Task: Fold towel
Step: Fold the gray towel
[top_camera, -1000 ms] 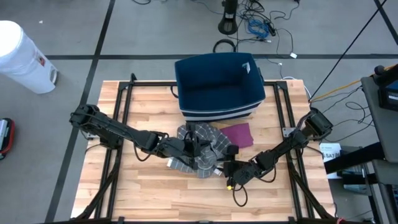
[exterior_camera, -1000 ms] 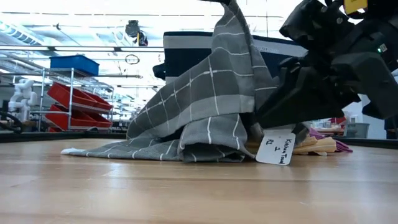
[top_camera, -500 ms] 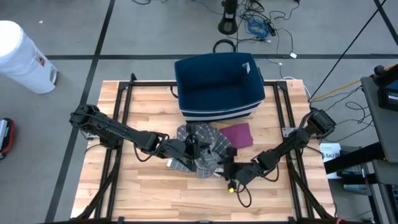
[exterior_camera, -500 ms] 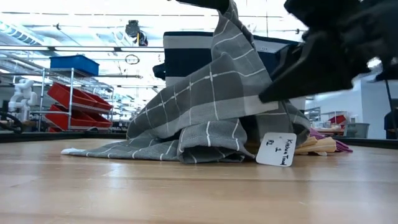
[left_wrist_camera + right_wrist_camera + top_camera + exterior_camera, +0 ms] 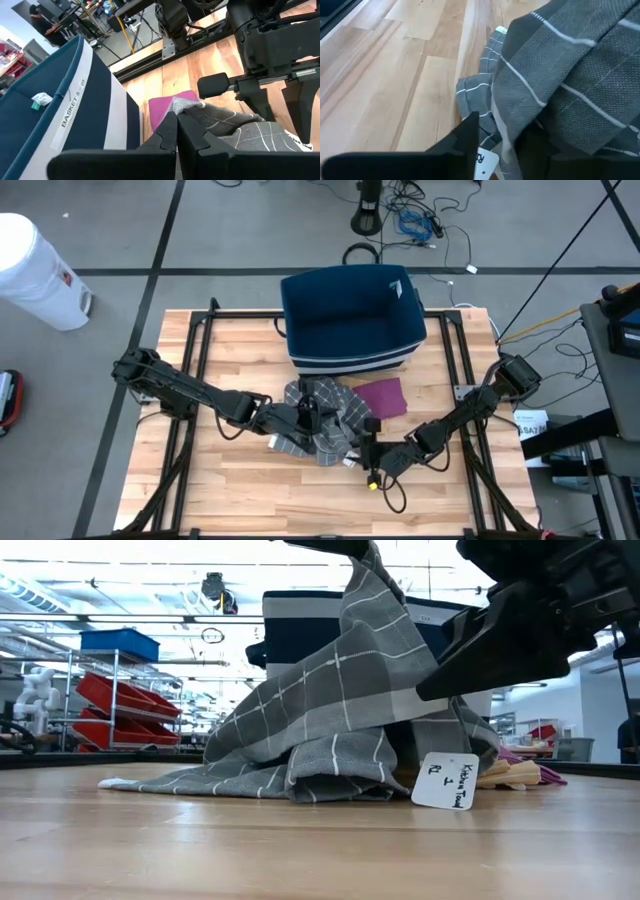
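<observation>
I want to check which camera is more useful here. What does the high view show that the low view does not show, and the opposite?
Only the high view shows the whole blue basket from above, the magenta cloth spread flat beside the towel, and both arms reaching in from the two sides. Only the low view shows the white tag with handwriting hanging at the towel's edge, and the towel lifted into a peak. Both show the grey checked towel bunched on the wooden table.

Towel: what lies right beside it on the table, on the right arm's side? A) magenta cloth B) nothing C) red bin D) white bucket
A: the magenta cloth lies against the grey towel, in front of the blue basket.
</observation>
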